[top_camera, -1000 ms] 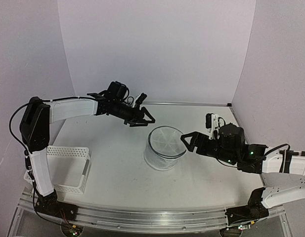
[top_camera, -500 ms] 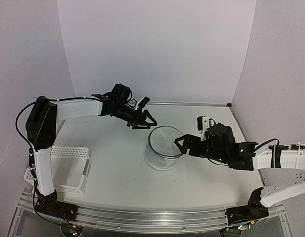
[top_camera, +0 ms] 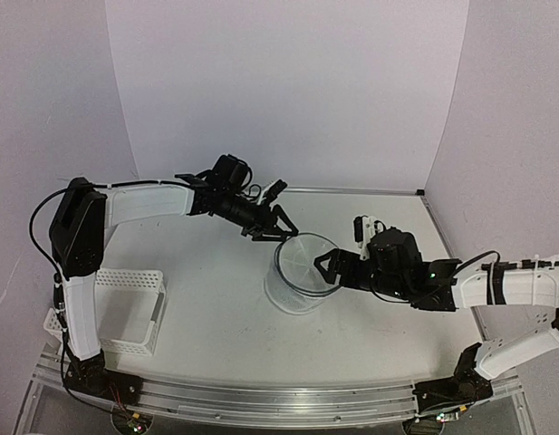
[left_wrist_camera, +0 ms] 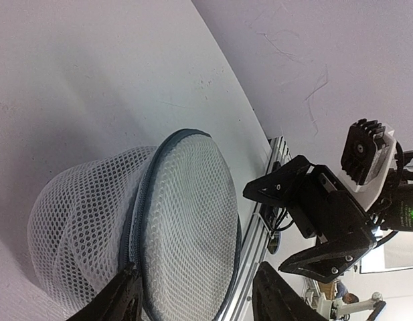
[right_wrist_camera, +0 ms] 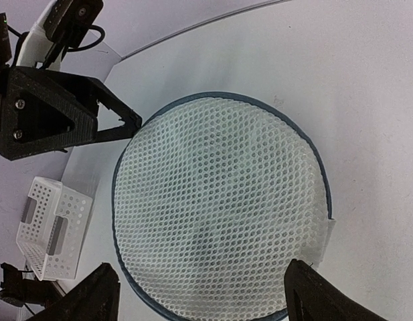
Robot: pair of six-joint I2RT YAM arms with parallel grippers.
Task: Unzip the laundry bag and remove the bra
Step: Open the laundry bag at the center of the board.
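The laundry bag, a round white mesh drum with a dark rim, stands upright mid-table with its flat lid up. My left gripper hovers open at its far-left rim. In the left wrist view the bag fills the gap of the left gripper; one finger lies by the zipper seam. My right gripper is open at the bag's right rim. From the right wrist, the lid lies under the wide-open right gripper. The bra shows in no view.
A white plastic lattice basket sits at the near left beside the left arm's base, also seen as the basket from the right wrist. The metal table rail runs along the near edge. Curved white walls close the back.
Both grippers have closed in on the bag: the left one moved right and down to its far rim, the right one moved left to its right rim. The bag has not moved.
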